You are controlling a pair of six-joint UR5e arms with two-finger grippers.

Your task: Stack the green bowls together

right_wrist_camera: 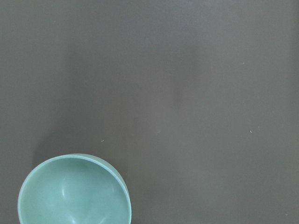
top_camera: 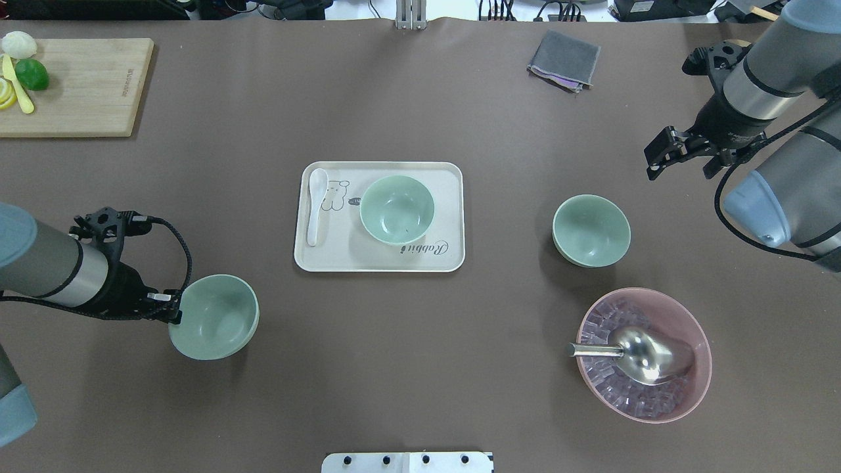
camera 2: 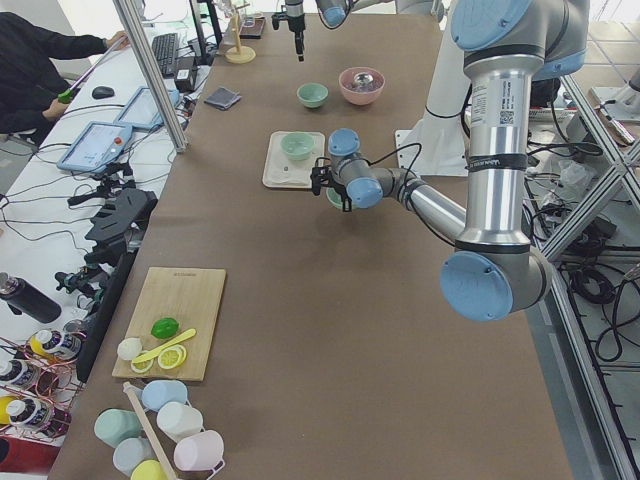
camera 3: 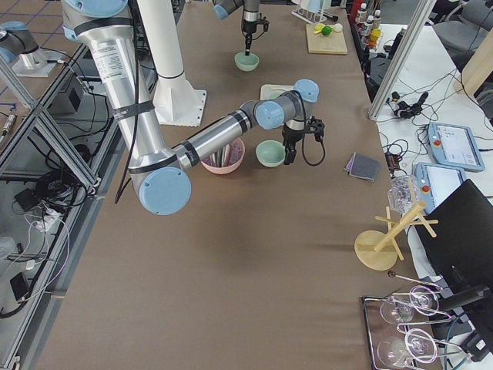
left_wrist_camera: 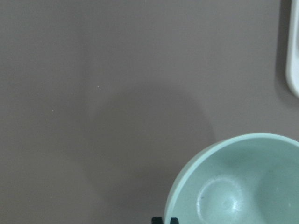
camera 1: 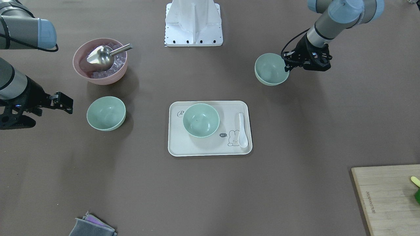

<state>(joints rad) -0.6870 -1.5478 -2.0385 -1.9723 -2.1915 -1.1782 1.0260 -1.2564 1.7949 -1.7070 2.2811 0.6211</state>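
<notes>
Three pale mint-green bowls are in view. One green bowl (top_camera: 397, 210) (camera 1: 200, 119) stands on the cream tray (top_camera: 447, 256). A second (top_camera: 591, 230) (camera 1: 106, 113) stands on the table next to the pink bowl and also shows in the right wrist view (right_wrist_camera: 74, 191). My left gripper (top_camera: 173, 309) (camera 1: 287, 65) is shut on the rim of the third bowl (top_camera: 217, 318) (camera 1: 270, 69) (left_wrist_camera: 238, 182), which looks slightly tilted and raised over its shadow. My right gripper (top_camera: 659, 159) (camera 1: 67, 103) is open and empty, above the table beyond the second bowl.
The pink bowl (top_camera: 698, 328) of ice holds a metal scoop (top_camera: 647, 355). A white spoon (top_camera: 315, 203) lies on the tray. A cutting board (top_camera: 79, 85) with fruit sits far left, a grey cloth (top_camera: 564, 59) at the far edge, and the robot base (camera 1: 193, 23) is by the near edge.
</notes>
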